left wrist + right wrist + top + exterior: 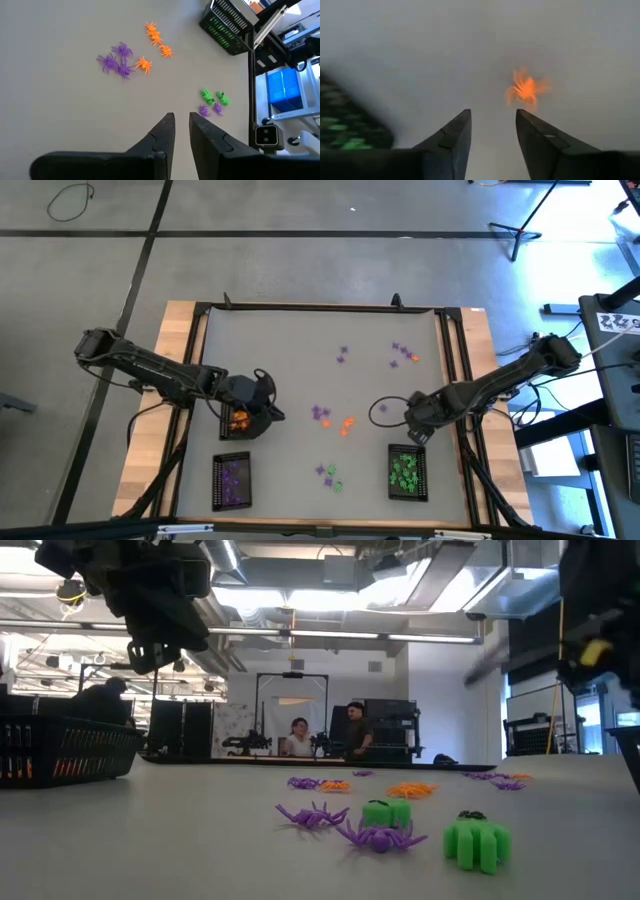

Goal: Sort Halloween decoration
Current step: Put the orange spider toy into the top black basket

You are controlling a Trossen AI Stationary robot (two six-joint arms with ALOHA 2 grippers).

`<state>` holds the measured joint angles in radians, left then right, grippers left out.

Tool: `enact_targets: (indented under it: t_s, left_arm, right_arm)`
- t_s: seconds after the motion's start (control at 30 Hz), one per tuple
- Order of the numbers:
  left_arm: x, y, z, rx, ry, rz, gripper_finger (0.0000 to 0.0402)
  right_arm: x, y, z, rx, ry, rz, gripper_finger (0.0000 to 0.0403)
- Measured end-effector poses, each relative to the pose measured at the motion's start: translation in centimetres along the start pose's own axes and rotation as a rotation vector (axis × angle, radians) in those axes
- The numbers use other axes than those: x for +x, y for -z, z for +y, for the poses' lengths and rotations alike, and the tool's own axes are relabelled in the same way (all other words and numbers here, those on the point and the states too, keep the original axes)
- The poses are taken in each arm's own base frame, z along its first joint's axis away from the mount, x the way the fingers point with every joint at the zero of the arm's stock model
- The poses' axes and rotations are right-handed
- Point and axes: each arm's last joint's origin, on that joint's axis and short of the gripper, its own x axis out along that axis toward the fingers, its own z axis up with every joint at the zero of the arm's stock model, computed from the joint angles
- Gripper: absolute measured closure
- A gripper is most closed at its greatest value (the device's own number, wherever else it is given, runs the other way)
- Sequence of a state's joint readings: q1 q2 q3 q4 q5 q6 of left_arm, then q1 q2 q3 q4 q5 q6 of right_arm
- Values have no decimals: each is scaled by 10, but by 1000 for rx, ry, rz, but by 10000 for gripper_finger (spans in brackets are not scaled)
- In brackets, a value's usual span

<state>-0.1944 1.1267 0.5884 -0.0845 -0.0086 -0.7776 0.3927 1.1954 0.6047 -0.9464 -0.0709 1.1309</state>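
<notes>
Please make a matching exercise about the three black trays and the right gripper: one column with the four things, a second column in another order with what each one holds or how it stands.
Things:
1. tray at the table's front left
2. tray at the front right
3. tray under the left gripper
4. right gripper

States:
A. green trinkets inside
B. jaws apart, nothing between them
C. purple trinkets inside
D. orange trinkets inside

Pairs: 1-C, 2-A, 3-D, 4-B
</notes>
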Motion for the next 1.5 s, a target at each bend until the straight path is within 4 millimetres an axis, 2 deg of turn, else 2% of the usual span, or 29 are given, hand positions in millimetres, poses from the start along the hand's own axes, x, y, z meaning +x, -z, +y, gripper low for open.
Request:
enact_targets:
  t_s: [0.23,0.4,0.57,0.8,0.93,1.27,1.37,1.5]
  left_arm:
    - [0,-1,0,1,-6,-18,352]
    - [0,-1,0,1,-14,-28,352]
    - [0,-1,0,1,-14,-29,352]
    - [0,-1,0,1,-13,-29,352]
    - [0,-1,0,1,-14,-29,352]
    - [0,-3,-2,3,0,-46,352]
    - [0,-6,-4,24,14,-82,352]
    - [2,-14,-10,38,64,-182,352]
  right_arm:
    - [12,3,-10,61,64,-12,203]
    - [20,3,-16,80,92,-42,203]
    - [30,5,-20,79,74,-40,237]
    - [29,4,-18,58,66,-57,340]
    - [24,1,-15,41,74,-90,395]
    - [-8,-12,7,-3,44,-312,399]
    - [-22,-21,23,-43,-49,-445,397]
    - [-39,-35,53,-180,-303,-663,401]
